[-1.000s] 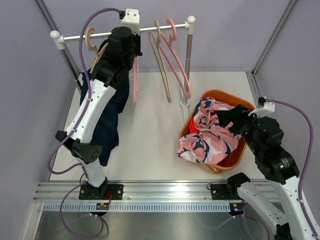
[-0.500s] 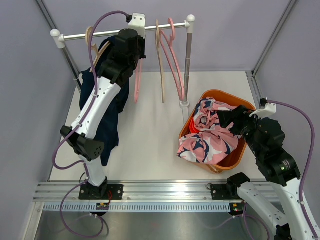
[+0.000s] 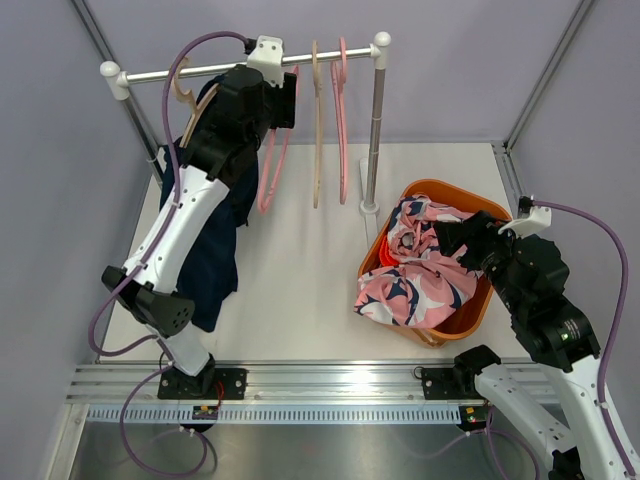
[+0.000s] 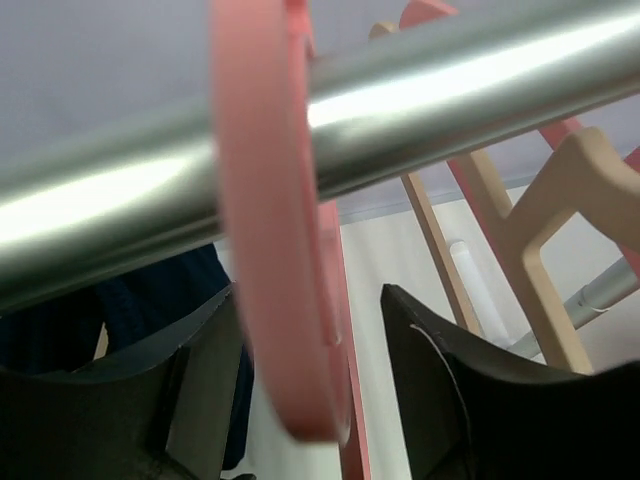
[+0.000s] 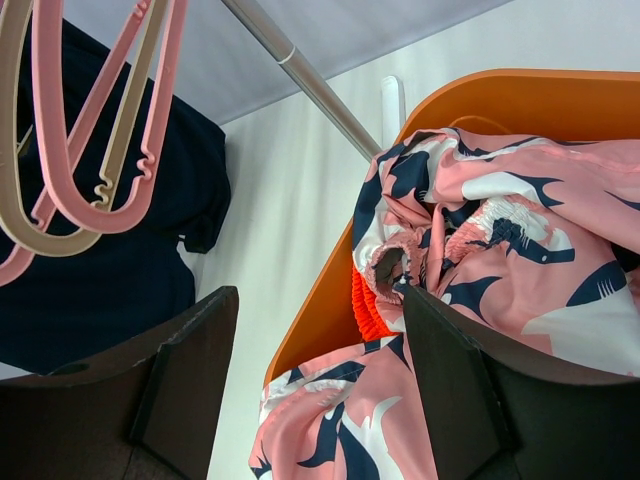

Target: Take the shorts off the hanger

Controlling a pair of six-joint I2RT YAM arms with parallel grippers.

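Right wrist: crumpled pink patterned shorts (image 5: 520, 200)

Robotics lab test cell, not a home or a shop. Enclosed on three sides by plain grey-lilac panels (image 3: 470, 70) held in aluminium corner struts (image 3: 545, 85). Fitted at the near edge with a slotted metal rail (image 3: 330, 380) carrying bolted arm bases (image 3: 200, 383), with purple cables (image 3: 210, 35) run in the open. Furnished only with a white tabletop (image 3: 300, 260) and staged props: a small garment rail (image 3: 150, 73), hangers (image 3: 341, 130), shorts (image 3: 420, 285), an orange basket (image 3: 445, 184).
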